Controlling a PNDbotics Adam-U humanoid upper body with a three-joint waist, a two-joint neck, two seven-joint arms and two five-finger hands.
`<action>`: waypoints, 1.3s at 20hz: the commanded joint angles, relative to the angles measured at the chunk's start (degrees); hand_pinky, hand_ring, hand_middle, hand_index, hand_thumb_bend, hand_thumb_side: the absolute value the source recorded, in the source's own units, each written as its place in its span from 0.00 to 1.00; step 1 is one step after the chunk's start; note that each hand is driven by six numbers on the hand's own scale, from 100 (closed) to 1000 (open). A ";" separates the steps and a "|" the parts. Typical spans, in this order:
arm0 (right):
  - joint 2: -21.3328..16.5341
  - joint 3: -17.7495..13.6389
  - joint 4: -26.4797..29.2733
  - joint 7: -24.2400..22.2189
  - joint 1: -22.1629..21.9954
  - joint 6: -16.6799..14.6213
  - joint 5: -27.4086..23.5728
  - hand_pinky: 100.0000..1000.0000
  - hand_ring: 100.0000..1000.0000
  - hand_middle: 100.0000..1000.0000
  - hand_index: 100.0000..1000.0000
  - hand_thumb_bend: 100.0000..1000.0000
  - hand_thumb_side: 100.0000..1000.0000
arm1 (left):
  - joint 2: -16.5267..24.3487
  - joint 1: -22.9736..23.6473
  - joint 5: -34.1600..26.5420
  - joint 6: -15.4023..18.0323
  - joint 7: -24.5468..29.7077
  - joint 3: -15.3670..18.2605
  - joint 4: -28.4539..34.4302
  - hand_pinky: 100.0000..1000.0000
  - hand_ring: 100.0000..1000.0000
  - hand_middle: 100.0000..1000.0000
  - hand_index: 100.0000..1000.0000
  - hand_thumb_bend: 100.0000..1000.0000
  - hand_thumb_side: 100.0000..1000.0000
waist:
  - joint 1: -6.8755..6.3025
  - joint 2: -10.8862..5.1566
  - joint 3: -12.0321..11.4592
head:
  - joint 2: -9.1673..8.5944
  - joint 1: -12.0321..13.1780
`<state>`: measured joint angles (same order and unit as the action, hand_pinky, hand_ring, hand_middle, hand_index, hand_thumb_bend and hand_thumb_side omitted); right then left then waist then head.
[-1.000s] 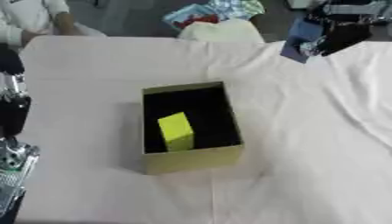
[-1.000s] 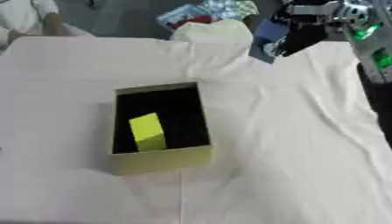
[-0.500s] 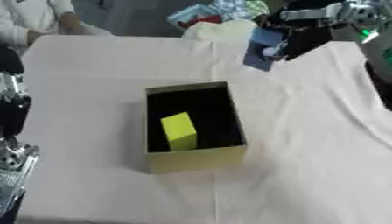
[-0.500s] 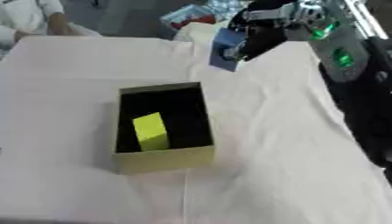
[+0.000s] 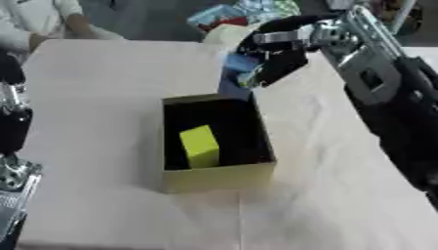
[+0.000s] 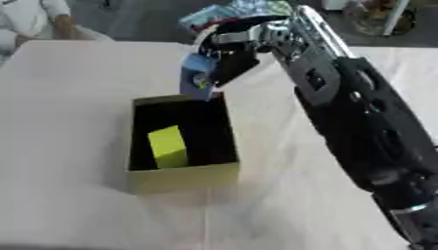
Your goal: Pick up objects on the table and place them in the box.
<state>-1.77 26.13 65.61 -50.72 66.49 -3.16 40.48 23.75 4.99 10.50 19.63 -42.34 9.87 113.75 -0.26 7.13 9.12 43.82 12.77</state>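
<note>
- here the right robot hand [image 6: 229, 54] reaches in from the upper right, its fingers curled round a blue packet [image 6: 198, 77], which hangs tilted just above the far rim of the box [image 6: 181, 178].
- the olive box sits open on the cloth-covered desk [image 6: 77, 93]; a yellow block [image 6: 167, 146] lies inside, toward its left wall.
- only the left eye view shows the left robot hand [image 5: 13, 122], a dark and silver shape at the left edge; i cannot tell how its fingers stand.
- the right eye view shows more of the right forearm, running down to the lower right corner.
- the pale round spot on the packet is a robot fingertip; no writing can be read.
- a heap of coloured packets [image 5: 248, 10] lies beyond the desk's far edge.
</note>
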 commanded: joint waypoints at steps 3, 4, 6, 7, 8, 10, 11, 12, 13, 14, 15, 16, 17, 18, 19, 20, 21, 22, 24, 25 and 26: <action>1.43 1.38 0.12 -1.07 0.41 -1.36 2.18 0.50 0.55 0.43 0.65 0.00 0.72 | 1.18 -0.55 -0.08 0.16 0.20 0.18 0.85 0.86 0.60 0.73 0.71 0.38 0.54 | -0.08 -0.67 -0.19 | 0.30 -0.17; 1.48 1.56 -0.14 -1.16 0.16 -1.45 2.78 0.50 0.55 0.43 0.64 0.00 0.72 | 1.18 -0.55 -0.09 0.15 0.20 0.17 0.85 0.86 0.60 0.73 0.71 0.38 0.54 | -0.06 -0.68 -0.21 | 0.30 -0.15; 1.20 1.50 -0.65 -0.93 -0.27 -1.37 4.26 0.50 0.56 0.43 0.64 0.00 0.69 | 1.17 -0.52 -0.09 0.14 0.20 0.20 0.85 0.86 0.60 0.73 0.71 0.38 0.54 | -0.06 -0.70 -0.22 | 0.30 -0.09; 0.92 1.36 -0.83 -0.48 -0.40 -1.12 5.08 0.51 0.56 0.43 0.64 0.00 0.67 | 1.16 -0.49 -0.08 0.13 0.19 0.21 0.85 0.86 0.60 0.73 0.71 0.38 0.54 | -0.07 -0.70 -0.22 | 0.30 -0.06; 0.52 1.23 -0.93 0.13 -0.46 -0.76 5.89 0.51 0.56 0.43 0.63 0.00 0.65 | 1.14 -0.47 -0.07 0.13 0.19 0.22 0.85 0.86 0.60 0.73 0.71 0.38 0.54 | -0.08 -0.69 -0.21 | 0.30 -0.04; -0.07 1.36 -0.80 1.39 -0.45 -0.23 7.63 0.51 0.57 0.44 0.63 0.00 0.59 | 1.10 -0.47 -0.05 0.11 0.24 0.19 0.85 0.86 0.60 0.73 0.71 0.38 0.54 | -0.12 -0.64 -0.18 | 0.30 -0.05; -0.25 1.51 -0.63 1.88 -0.45 -0.23 8.59 0.52 0.57 0.44 0.63 0.00 0.56 | 1.08 -0.47 -0.04 0.09 0.28 0.16 0.85 0.86 0.60 0.73 0.71 0.38 0.54 | -0.14 -0.61 -0.15 | 0.30 -0.06; -0.42 1.74 -0.34 2.20 -0.43 -0.42 9.55 0.52 0.58 0.45 0.63 0.00 0.54 | 1.06 -0.46 -0.02 0.08 0.33 0.15 0.85 0.86 0.60 0.73 0.71 0.38 0.54 | -0.17 -0.59 -0.13 | 0.30 -0.07; -0.49 1.88 -0.05 2.33 -0.51 -0.73 10.49 0.52 0.58 0.45 0.62 0.00 0.53 | 1.05 -0.46 0.00 0.09 0.36 0.15 0.85 0.86 0.60 0.73 0.71 0.38 0.54 | -0.19 -0.56 -0.10 | 0.30 -0.09; -0.44 1.92 0.21 2.36 -0.67 -1.14 11.43 0.52 0.58 0.45 0.62 0.00 0.54 | 1.04 -0.45 0.01 0.10 0.39 0.14 0.85 0.86 0.60 0.73 0.71 0.38 0.54 | -0.22 -0.54 -0.09 | 0.30 -0.10; -0.26 1.82 0.42 2.33 -0.94 -1.61 12.44 0.52 0.57 0.45 0.63 0.00 0.56 | 1.02 -0.44 0.01 0.10 0.41 0.14 0.85 0.86 0.60 0.73 0.71 0.38 0.54 | -0.26 -0.54 -0.08 | 0.30 -0.10; 0.02 1.61 0.49 2.27 -1.28 -2.12 13.35 0.52 0.57 0.45 0.63 0.00 0.57 | 1.00 -0.45 0.01 0.12 0.42 0.15 0.85 0.86 0.60 0.73 0.71 0.38 0.54 | -0.29 -0.55 -0.07 | 0.30 -0.12; 0.31 1.35 0.44 2.17 -1.60 -2.61 13.97 0.52 0.57 0.45 0.63 0.00 0.58 | 0.99 -0.45 0.00 0.13 0.42 0.16 0.85 0.86 0.60 0.73 0.71 0.38 0.54 | -0.31 -0.56 -0.07 | 0.30 -0.14; 0.55 1.14 0.25 1.96 -1.94 -3.02 14.20 0.53 0.58 0.46 0.64 0.00 0.64 | 0.98 -0.46 -0.02 0.15 0.43 0.16 0.85 0.86 0.60 0.73 0.71 0.38 0.54 | -0.32 -0.57 -0.07 | 0.30 -0.19; 0.71 1.00 0.00 1.62 -2.22 -3.34 14.24 0.54 0.59 0.47 0.65 0.00 0.67 | 0.96 -0.47 -0.03 0.15 0.44 0.16 0.85 0.86 0.60 0.73 0.71 0.38 0.54 | -0.32 -0.58 -0.09 | 0.30 -0.23; 0.81 0.94 -0.26 1.22 -2.46 -3.62 14.22 0.55 0.65 0.53 0.70 0.00 0.72 | 0.93 -0.48 -0.04 0.14 0.45 0.15 0.85 0.86 0.60 0.73 0.71 0.38 0.54 | -0.33 -0.57 -0.11 | 0.30 -0.25; 0.87 0.93 -0.51 0.75 -2.63 -3.94 14.16 0.56 0.66 0.55 0.70 0.00 0.73 | 0.90 -0.47 -0.05 0.13 0.47 0.15 0.85 0.86 0.60 0.73 0.71 0.38 0.54 | -0.34 -0.57 -0.14 | 0.30 -0.27; 0.92 0.97 -0.74 0.23 -2.76 -4.30 14.07 0.60 0.73 0.64 0.77 0.00 0.81 | 0.88 -0.47 -0.06 0.13 0.47 0.16 0.85 0.86 0.60 0.73 0.71 0.38 0.54 | -0.34 -0.55 -0.17 | 0.30 -0.27; 0.94 1.04 -1.23 -0.83 -2.87 -5.03 13.98 0.63 0.77 0.71 0.84 0.00 0.88 | 0.84 -0.48 -0.08 0.12 0.48 0.17 0.85 0.87 0.60 0.73 0.71 0.38 0.54 | -0.34 -0.53 -0.21 | 0.30 -0.26; 0.92 1.07 -1.58 -1.04 -2.89 -5.35 14.10 0.65 0.79 0.73 0.85 0.00 0.89 | 0.83 -0.50 -0.09 0.12 0.50 0.15 0.85 0.87 0.60 0.73 0.71 0.38 0.54 | -0.34 -0.51 -0.22 | 0.30 -0.25; 0.90 1.03 -1.93 -1.14 -2.89 -5.58 14.31 0.65 0.80 0.74 0.86 0.00 0.90 | 0.82 -0.52 -0.10 0.12 0.53 0.14 0.85 0.87 0.60 0.73 0.71 0.38 0.54 | -0.33 -0.51 -0.22 | 0.30 -0.23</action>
<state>-0.73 27.73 63.56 -51.52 62.51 -8.34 54.36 23.71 4.95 10.39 19.64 -41.91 9.75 113.75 -0.29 7.25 8.99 43.82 12.54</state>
